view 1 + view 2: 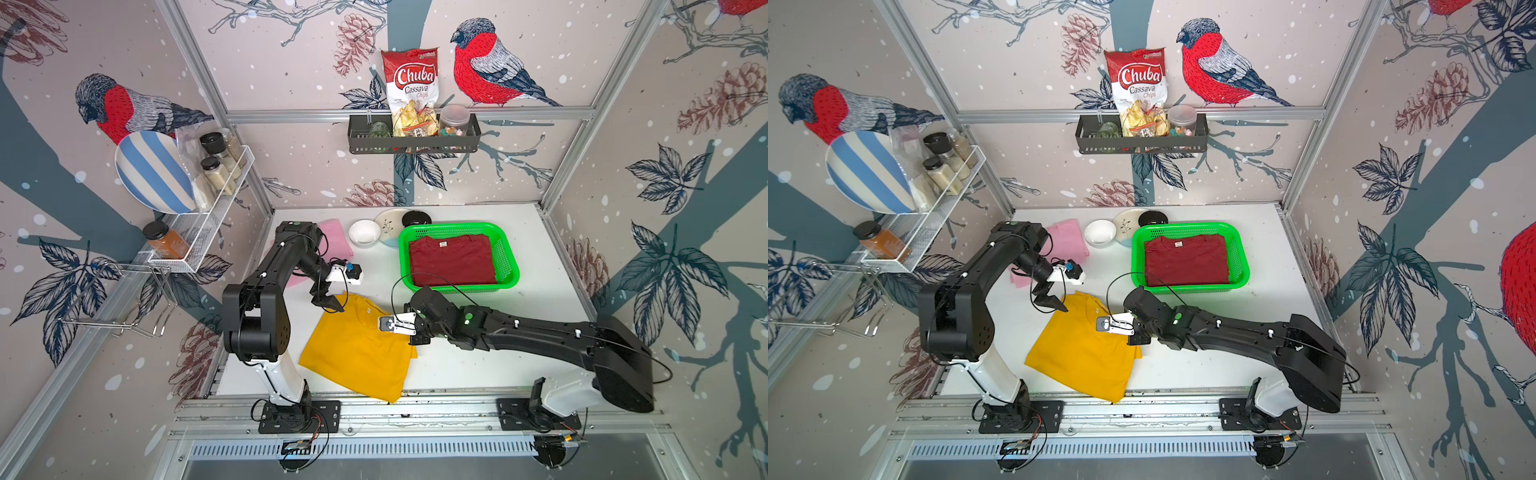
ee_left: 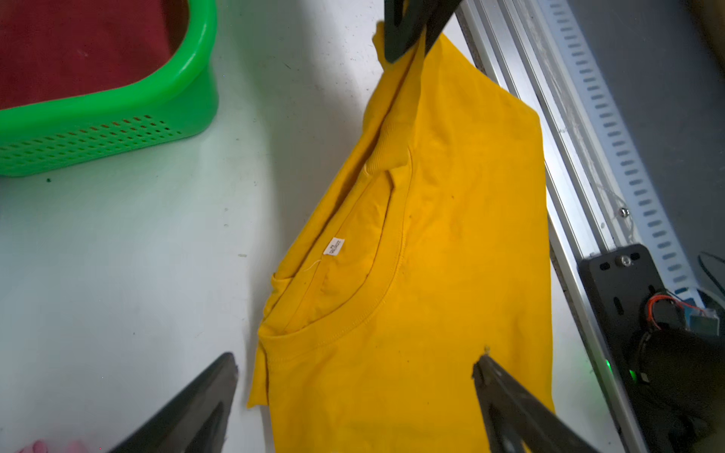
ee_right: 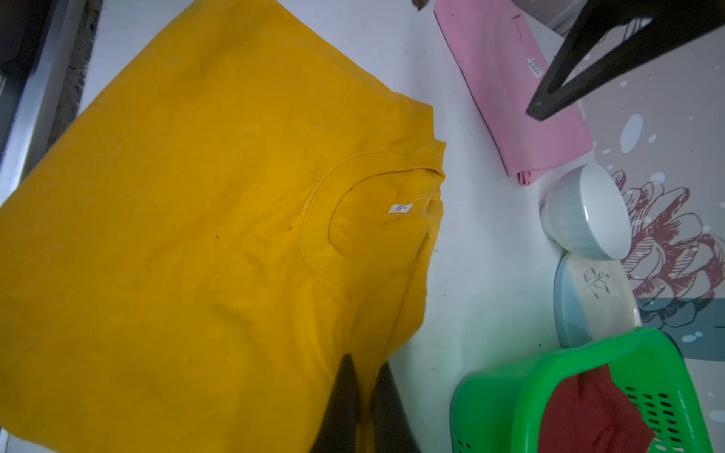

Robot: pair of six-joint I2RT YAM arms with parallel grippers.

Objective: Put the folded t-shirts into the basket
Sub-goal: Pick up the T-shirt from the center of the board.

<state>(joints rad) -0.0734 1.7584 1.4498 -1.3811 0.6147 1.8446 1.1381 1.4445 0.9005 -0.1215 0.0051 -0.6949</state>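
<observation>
**Obscured items.**
- In both top views the right arm covers its own jaws. The right wrist view shows them closed tight on a fold at the edge of the mustard tee.
- The left jaws stand wide apart above that tee's collar corner, one fingertip over the cloth. Whether it touches the cloth cannot be told.
- The left arm hides part of the pink tee.
- The plate is cut off by the bowl and the basket.
- A black round item sits half behind the basket rim. It cannot be identified.

**Count, near to far.**
- Tees, three:
  - The mustard tee lies on the counter between the two arms. Its near corner reaches over the front rail.
  - The dark red tee lies flat inside the basket, neck label up.
  - The pink tee lies on the counter at the far left, well apart from the basket.
- Basket, one: green, at the far right of the counter.
- Bowl, one: white, just beside the plate.
- Plate, one: it carries a leaf sprig.
</observation>
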